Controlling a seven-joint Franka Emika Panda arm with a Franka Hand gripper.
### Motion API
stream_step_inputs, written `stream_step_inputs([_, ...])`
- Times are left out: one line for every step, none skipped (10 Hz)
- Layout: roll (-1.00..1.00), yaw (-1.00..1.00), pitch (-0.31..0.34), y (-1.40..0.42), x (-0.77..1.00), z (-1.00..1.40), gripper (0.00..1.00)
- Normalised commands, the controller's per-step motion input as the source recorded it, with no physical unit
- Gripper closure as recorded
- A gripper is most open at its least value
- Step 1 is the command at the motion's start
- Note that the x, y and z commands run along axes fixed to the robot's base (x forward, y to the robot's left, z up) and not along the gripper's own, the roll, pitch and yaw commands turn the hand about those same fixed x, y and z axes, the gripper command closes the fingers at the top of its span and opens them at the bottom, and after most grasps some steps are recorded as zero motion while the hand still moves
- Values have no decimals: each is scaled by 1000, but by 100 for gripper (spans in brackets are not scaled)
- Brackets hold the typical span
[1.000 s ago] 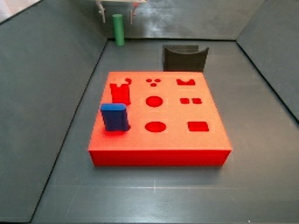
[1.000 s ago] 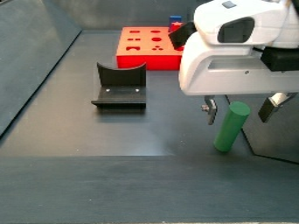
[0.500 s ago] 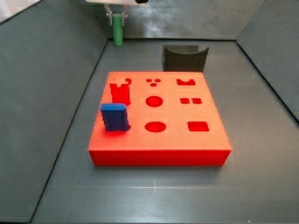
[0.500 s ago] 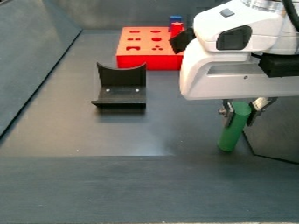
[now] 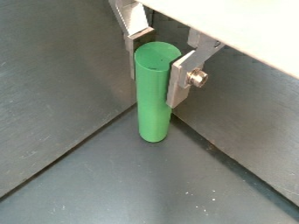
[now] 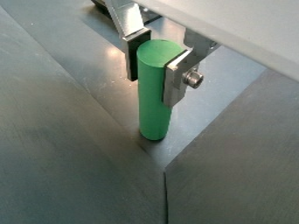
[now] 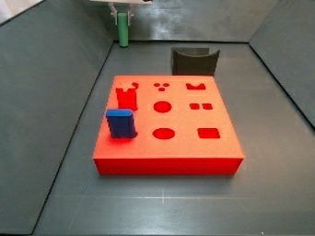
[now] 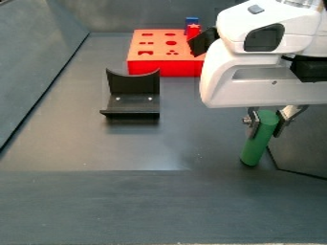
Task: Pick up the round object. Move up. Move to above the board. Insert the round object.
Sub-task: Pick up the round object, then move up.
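Observation:
The round object (image 5: 153, 96) is a slim green peg standing upright on the dark floor in a corner by the walls. My gripper (image 5: 158, 54) is shut on its top, one silver finger (image 5: 183, 77) pressed flat against each side; both wrist views show this, with the peg (image 6: 156, 96) between the plates. In a side view the peg (image 7: 123, 33) is at the far back left, under the gripper (image 7: 123, 9). The board (image 7: 185, 120) is a flat red block with shaped holes, well away from the peg (image 8: 259, 144).
A blue block (image 7: 120, 123) stands in the board's left side. The dark fixture (image 7: 194, 61) sits on the floor behind the board, and it (image 8: 130, 94) lies off to one side of the gripper (image 8: 266, 119). Grey walls close in around the peg.
One second ago the fingers stood apart on either side of the peg. They have closed on its top. The peg still rests on the floor.

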Motion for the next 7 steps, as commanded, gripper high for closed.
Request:
stream_step_inputs([0, 0, 0, 0, 0, 0, 100])
stream_step_inputs([0, 0, 0, 0, 0, 0, 100])
stream_step_inputs([0, 0, 0, 0, 0, 0, 100])
stream_step_inputs([0, 0, 0, 0, 0, 0, 100])
stream_step_inputs([0, 0, 0, 0, 0, 833, 100])
stream_step_inputs([-4, 7, 3, -28, 16, 823, 100])
stream_step_inputs([2, 5, 41, -27, -14, 749, 100])
